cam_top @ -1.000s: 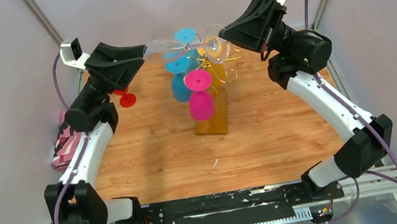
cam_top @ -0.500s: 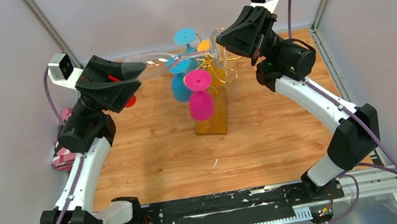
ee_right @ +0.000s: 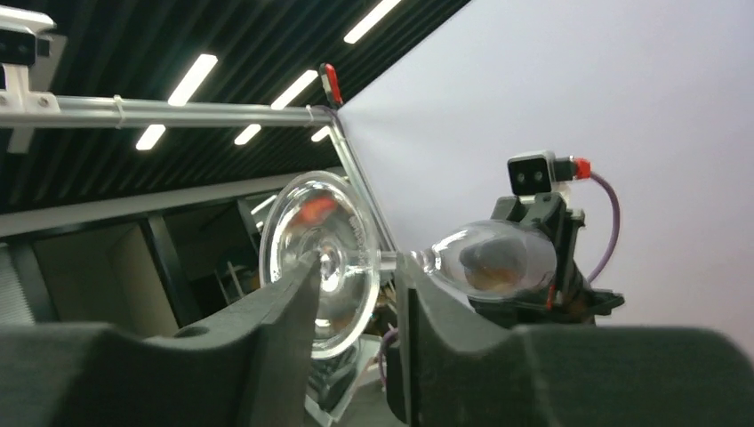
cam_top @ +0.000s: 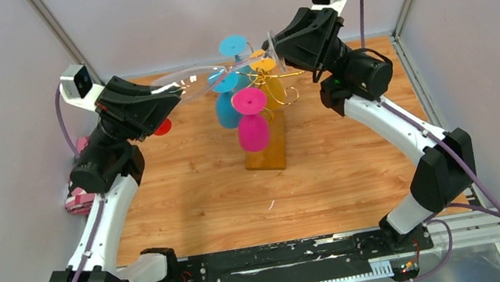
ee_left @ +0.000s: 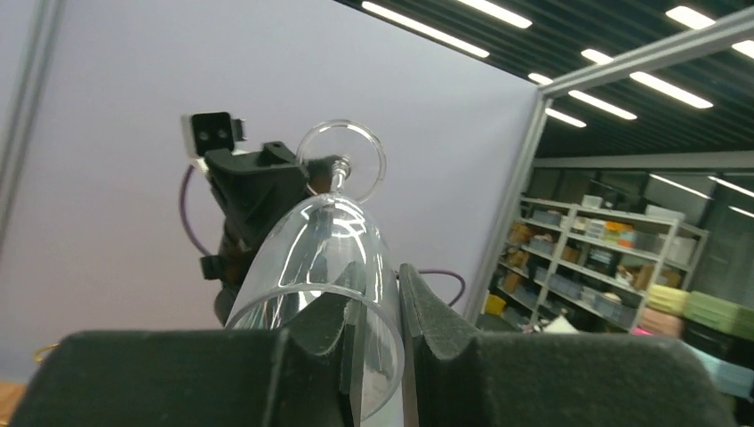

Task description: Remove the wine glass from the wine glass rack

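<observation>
A clear wine glass (cam_top: 205, 77) lies on its side in the air above the wine glass rack (cam_top: 277, 93), a gold wire stand on an amber base (cam_top: 267, 155). My left gripper (cam_top: 175, 92) is shut on the bowl's wall at the rim. In the left wrist view one finger sits inside the wine glass (ee_left: 320, 249) and the other outside, at the left gripper (ee_left: 378, 294). My right gripper (cam_top: 275, 47) is open. In the right wrist view its jaws (ee_right: 356, 267) stand apart around the stem beside the round foot (ee_right: 311, 240), with the bowl (ee_right: 493, 258) beyond.
Blue (cam_top: 227, 106), pink (cam_top: 252, 129) and yellow (cam_top: 269, 79) glasses hang upside down on the rack. A red glass (cam_top: 163, 127) shows on the wooden table under the left arm. A pink patterned cloth (cam_top: 78, 198) lies at the left edge.
My left gripper has shut on the bowl's rim. My right gripper, shut on the stem before, has opened. Both arms have shifted slightly with the glass.
</observation>
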You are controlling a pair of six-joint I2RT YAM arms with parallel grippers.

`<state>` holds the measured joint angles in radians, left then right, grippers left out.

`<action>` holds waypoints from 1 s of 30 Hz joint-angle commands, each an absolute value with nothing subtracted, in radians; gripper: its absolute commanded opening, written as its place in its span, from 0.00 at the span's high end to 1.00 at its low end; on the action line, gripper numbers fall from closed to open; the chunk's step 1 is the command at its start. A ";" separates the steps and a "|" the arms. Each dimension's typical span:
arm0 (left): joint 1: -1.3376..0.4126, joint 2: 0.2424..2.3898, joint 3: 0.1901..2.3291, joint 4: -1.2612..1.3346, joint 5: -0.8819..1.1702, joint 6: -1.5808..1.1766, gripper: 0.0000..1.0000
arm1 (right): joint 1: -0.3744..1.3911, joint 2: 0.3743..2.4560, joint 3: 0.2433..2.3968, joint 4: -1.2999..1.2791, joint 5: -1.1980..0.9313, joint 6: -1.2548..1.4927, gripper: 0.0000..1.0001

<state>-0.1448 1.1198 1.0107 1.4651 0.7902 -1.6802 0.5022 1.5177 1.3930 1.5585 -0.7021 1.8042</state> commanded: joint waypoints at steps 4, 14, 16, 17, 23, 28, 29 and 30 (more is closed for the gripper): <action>-0.100 0.934 1.234 0.587 0.698 -1.118 1.00 | 0.384 1.395 1.297 1.480 -0.805 1.698 0.36; -0.100 1.012 1.805 -0.713 -0.179 -0.439 1.00 | 0.153 1.175 1.159 1.185 -0.902 1.569 0.29; -0.100 1.087 1.883 -0.859 -0.306 -0.418 1.00 | 0.150 1.132 1.171 0.988 -0.929 1.456 0.29; -0.100 1.123 1.932 -0.933 -0.369 -0.407 1.00 | 0.150 1.107 1.178 0.881 -0.932 1.360 0.29; -0.100 1.250 1.961 -1.159 -0.583 -0.408 1.00 | 0.149 1.005 1.247 0.450 -0.907 1.059 0.30; -0.100 1.309 1.886 -1.201 -0.572 -0.448 1.00 | 0.148 1.016 1.288 0.300 -0.915 0.991 0.31; -0.098 1.322 1.864 -1.199 -0.574 -0.454 1.00 | 0.149 1.023 1.290 0.285 -0.918 0.986 0.31; -0.092 1.335 1.849 -1.196 -0.558 -0.457 1.00 | 0.149 1.031 1.292 0.275 -0.921 0.986 0.31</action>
